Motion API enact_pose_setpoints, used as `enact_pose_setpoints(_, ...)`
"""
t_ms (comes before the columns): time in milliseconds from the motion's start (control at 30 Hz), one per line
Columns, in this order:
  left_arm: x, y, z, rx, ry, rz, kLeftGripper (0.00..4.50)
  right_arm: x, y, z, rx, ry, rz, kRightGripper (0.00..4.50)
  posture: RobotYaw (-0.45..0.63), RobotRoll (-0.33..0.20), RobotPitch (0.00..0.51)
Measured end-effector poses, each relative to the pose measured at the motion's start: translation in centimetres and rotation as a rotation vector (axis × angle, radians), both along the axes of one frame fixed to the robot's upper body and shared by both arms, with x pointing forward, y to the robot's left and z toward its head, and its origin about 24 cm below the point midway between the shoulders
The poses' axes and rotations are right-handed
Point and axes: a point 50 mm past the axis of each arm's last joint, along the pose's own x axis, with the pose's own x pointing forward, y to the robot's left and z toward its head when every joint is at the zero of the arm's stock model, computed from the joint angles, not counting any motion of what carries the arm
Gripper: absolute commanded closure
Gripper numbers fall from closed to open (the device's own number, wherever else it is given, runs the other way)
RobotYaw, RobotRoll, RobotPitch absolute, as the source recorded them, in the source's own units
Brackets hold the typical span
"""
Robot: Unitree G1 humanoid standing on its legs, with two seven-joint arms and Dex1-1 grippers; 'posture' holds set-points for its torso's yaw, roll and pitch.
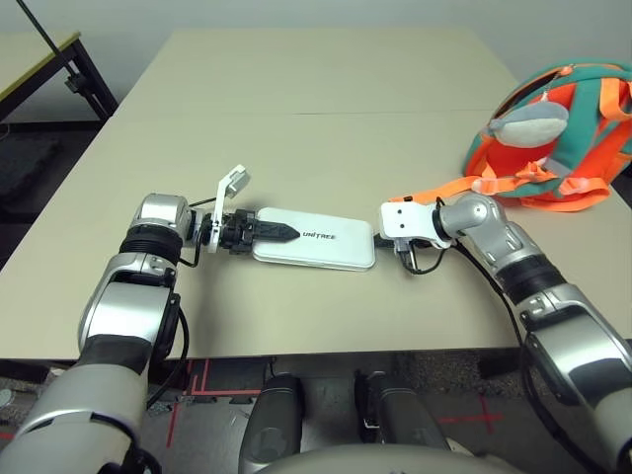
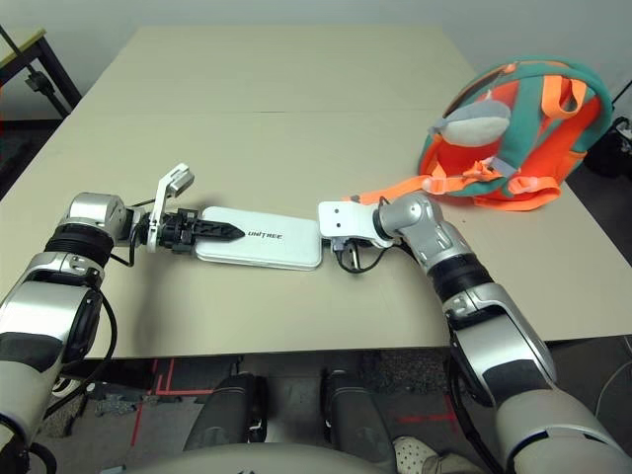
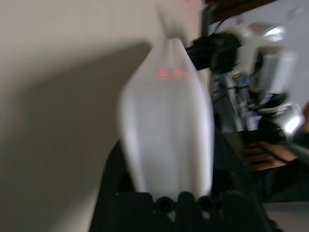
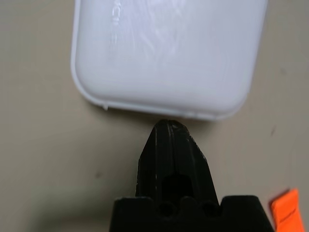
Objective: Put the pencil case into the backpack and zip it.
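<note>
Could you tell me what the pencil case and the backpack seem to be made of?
The pencil case looks like hard white plastic with a smooth, slightly glossy shell: it reflects light and has a crisp moulded rim. The backpack looks like soft orange and teal fabric with woven straps; it slumps and creases.

The pencil case (image 1: 314, 238) looks like smooth hard white plastic with a slight sheen. The backpack (image 1: 563, 133) at two o'clock is soft cloth, orange and teal, with woven orange webbing straps (image 1: 444, 191) and a plush grey shark charm (image 1: 531, 123). The tabletop (image 1: 326, 109) is a matt, smooth beige laminate. Both forearms are glossy silver; the fingers (image 4: 172, 159) are matt black plastic.
</note>
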Motion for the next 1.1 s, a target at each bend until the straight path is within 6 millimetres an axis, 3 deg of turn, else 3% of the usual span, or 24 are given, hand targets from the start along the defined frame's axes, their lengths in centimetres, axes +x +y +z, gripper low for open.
enact_pose_setpoints(133,0.1,0.0,0.3,-0.003,-0.022,0.015,3.17,-1.3,-3.3,0.1,0.042,0.032,-0.166,3.56,0.09,0.000,0.111)
enact_pose_setpoints(300,0.6,0.1,1.3,-0.025,-0.084,0.076,3.18,-3.0,-7.7,1.6,0.133,0.015,-0.470,1.60,0.08,0.000,0.118)
enact_pose_setpoints(433,1.2,0.5,3.1,-0.053,-0.198,0.168,3.18,-5.6,-11.4,3.8,0.285,-0.017,-0.795,0.04,0.07,0.000,0.120)
enact_pose_setpoints(633,1.0,-0.3,5.8,-0.145,-0.328,0.196,3.19,-9.1,-13.2,7.5,0.487,-0.077,-1.012,0.00,0.04,0.000,0.117)
enact_pose_setpoints(767,0.6,-0.8,6.4,-0.174,-0.363,0.209,3.19,-9.7,-15.0,8.9,0.584,-0.159,-1.158,0.00,0.03,0.000,0.116)
enact_pose_setpoints(967,0.4,-1.5,6.0,-0.193,-0.356,0.229,3.19,-8.1,-16.9,9.8,0.717,-0.248,-1.297,0.00,0.04,0.000,0.116)
enact_pose_setpoints(1100,0.3,-1.7,6.3,-0.191,-0.373,0.231,3.19,-5.7,-17.6,9.3,0.752,-0.295,-1.343,0.00,0.06,0.000,0.105)
